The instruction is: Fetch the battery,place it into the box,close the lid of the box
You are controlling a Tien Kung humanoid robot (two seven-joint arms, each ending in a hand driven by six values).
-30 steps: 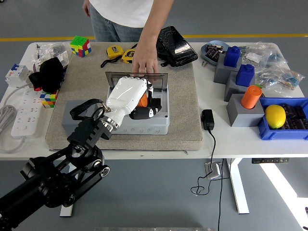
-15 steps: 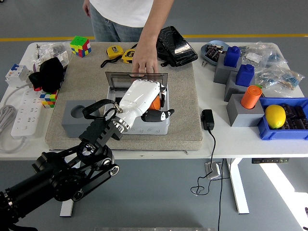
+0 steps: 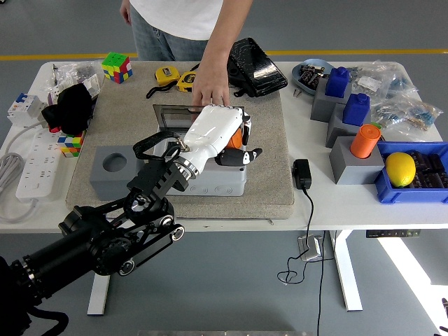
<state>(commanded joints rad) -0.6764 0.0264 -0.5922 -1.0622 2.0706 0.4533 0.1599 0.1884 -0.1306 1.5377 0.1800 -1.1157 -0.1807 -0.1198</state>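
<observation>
We see the left arm (image 3: 112, 234), black with exposed joints and cabling, rising from the lower left corner and reaching diagonally up over the table (image 3: 336, 199). Its hand (image 3: 217, 133) has a glossy white shell and dark fingertips; it sits over the box (image 3: 203, 150), palm turned down and to the right, fingers curled around an orange battery (image 3: 235, 138). We can make out only a sliver of the battery, between the fingers at the hand's right edge, above the box's right half. Thumb and one finger poke out to the right, beyond the box wall.

The box is pale grey plastic, rectangular, with a smoky translucent lid (image 3: 178, 112) standing open at its far edge. It rests on a beige felt-like mat (image 3: 266, 168). A person's hand (image 3: 210, 87) reaches down from the far side, fingertips pressing on the lid's top edge.

Left of the box, touching the mat, sits a grey block (image 3: 112, 171) with a round, empty socket. We note on the right a matte grey stand carrying an orange cylinder (image 3: 365, 141), and a lemon (image 3: 400, 169) in a blue bin (image 3: 434, 192).
</observation>
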